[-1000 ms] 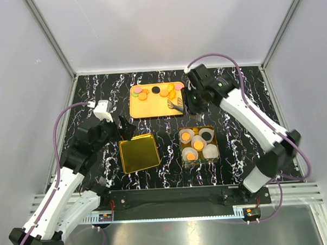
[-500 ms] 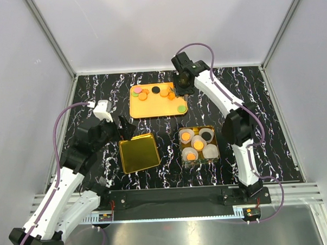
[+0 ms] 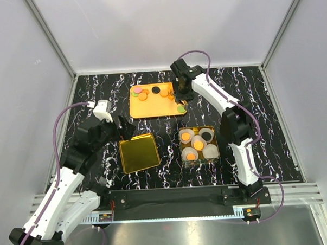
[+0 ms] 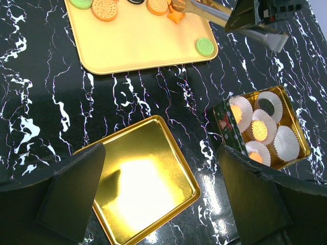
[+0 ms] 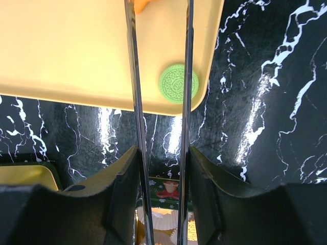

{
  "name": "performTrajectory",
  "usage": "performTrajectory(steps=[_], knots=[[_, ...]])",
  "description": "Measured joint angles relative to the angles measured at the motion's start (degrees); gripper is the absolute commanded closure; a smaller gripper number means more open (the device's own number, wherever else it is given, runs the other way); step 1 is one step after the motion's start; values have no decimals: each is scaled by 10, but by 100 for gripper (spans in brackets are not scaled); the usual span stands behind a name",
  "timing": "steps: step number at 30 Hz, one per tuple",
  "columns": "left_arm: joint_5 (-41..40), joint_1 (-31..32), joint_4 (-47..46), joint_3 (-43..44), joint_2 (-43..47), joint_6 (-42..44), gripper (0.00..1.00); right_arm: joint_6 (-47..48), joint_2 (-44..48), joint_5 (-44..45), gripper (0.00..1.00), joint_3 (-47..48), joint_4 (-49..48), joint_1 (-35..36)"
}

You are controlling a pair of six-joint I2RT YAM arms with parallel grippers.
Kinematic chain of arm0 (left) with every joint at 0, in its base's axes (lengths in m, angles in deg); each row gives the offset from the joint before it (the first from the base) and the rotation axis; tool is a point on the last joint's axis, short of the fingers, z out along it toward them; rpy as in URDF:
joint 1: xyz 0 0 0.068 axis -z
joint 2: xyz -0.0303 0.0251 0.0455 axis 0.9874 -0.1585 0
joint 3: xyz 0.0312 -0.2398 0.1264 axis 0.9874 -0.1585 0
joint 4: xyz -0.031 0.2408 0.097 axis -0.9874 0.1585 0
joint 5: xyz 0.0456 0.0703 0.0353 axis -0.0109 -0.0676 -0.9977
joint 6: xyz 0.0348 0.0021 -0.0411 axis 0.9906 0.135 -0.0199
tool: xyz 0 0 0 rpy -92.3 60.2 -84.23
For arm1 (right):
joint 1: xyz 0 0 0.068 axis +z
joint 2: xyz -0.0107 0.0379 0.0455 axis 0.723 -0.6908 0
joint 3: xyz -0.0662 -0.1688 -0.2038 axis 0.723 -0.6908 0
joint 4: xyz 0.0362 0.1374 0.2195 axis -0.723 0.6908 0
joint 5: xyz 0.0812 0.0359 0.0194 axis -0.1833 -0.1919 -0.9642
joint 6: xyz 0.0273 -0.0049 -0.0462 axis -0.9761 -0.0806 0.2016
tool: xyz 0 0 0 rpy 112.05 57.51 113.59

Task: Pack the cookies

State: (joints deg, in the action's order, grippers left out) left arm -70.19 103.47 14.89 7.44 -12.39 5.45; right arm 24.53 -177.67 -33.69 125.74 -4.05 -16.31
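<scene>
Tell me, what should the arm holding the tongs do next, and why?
Probably pinch the tongs shut on the orange cookie at their tips. The right gripper holds the tongs over the tray, their tips look right at that cookie, and one paper cup in the tin looks empty.

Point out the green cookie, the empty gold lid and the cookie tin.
green cookie (image 5: 178, 83), right wrist view, centre of its face.
empty gold lid (image 4: 145, 186), left wrist view, its bare floor.
cookie tin (image 4: 222, 125), left wrist view, patterned side wall.
</scene>
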Motion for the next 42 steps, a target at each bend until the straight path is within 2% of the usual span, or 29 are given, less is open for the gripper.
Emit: performTrajectory(steps=[19, 24, 29, 37, 42], knots=[[0, -1, -3, 0, 0, 0, 1, -10, 4, -16, 52, -27, -25, 10], [0, -1, -3, 0, 0, 0, 1, -7, 4, -16, 57, -27, -23, 10], [1, -1, -3, 0, 0, 0, 1, -1, 4, -20, 68, -22, -9, 10], [2, -1, -3, 0, 0, 0, 1, 6, 19, -20, 68, -20, 13, 10], [2, -1, -3, 0, 2, 0, 1, 10, 66, -25, 68, -30, 18, 10]])
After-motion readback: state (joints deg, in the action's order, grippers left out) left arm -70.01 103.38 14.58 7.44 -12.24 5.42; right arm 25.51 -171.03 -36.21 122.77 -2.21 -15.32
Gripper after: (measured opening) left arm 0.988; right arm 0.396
